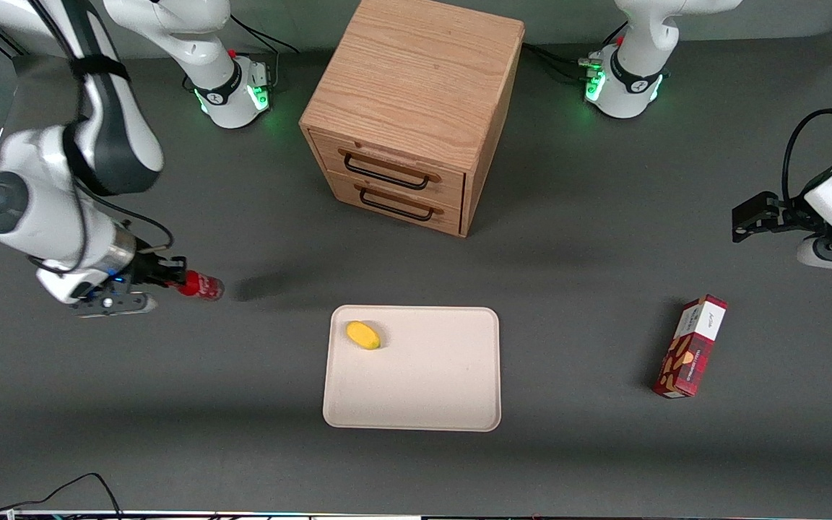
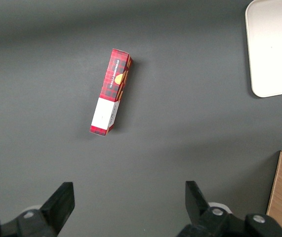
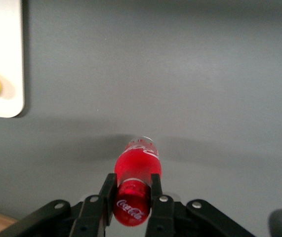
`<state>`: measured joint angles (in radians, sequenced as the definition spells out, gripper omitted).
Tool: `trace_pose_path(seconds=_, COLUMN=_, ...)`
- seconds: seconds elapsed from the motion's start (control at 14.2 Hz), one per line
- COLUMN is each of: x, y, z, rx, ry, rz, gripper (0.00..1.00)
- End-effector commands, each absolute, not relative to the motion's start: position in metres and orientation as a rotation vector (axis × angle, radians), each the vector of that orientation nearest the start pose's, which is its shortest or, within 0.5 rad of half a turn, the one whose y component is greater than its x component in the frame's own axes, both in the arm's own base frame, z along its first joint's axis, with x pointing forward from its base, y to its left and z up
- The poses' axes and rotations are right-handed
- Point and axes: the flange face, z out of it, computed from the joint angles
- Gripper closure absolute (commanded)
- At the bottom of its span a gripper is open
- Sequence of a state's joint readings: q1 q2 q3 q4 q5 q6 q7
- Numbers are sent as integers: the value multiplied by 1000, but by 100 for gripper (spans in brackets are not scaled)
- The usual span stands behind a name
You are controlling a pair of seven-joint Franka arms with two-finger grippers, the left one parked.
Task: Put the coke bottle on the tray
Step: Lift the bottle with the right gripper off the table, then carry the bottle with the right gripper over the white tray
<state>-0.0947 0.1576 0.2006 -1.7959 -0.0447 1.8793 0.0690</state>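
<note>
The jaws pinch the coke bottle near its cap; the gripper holds it toward the working arm's end of the table, well apart from the tray, where a yellow fruit lies.

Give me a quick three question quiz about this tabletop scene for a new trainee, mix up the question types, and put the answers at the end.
1. True or false: the coke bottle already rests on the tray.
2. Multiple choice: what lies on the tray? A) a yellow fruit B) a spoon C) a blue cup
3. Fill in: the red patterned carton lies on the table toward the ______ arm's end.

Key:
1. False. The gripper is shut on the bottle near its cap, holding it over the table toward the working arm's end, apart from the tray.
2. A
3. parked
</note>
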Motion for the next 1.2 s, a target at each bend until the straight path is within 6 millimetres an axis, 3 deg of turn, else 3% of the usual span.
trace_pose_path(seconds=0.0, x=597, y=53, z=537, rx=-3161, ry=-57, rz=164, gripper=100)
trace_pose_path(seconds=0.21, x=583, y=46, z=605, rx=-3160, ry=-38, rz=199, gripper=100)
trace_pose_path(seconds=0.35, x=580, y=43, z=624, rx=-3159, ry=-32, rz=190, gripper=100)
trace_pose_path(seconds=0.56, x=586, y=49, z=619, rx=-3159, ry=46, rz=195, gripper=100)
trace_pose_path(seconds=0.63, x=590, y=64, z=611, rx=-3161, ry=85, rz=206, gripper=100)
trace_pose_path(seconds=0.7, x=593, y=96, z=602, rx=-3172, ry=75, rz=217, gripper=100)
trace_pose_path(seconds=0.98, x=625, y=170, z=572, rx=-3156, ry=104, rz=126, gripper=100)
trace_pose_path(seconds=1.12, x=637, y=191, z=563, rx=-3135, ry=67, rz=49, gripper=100)
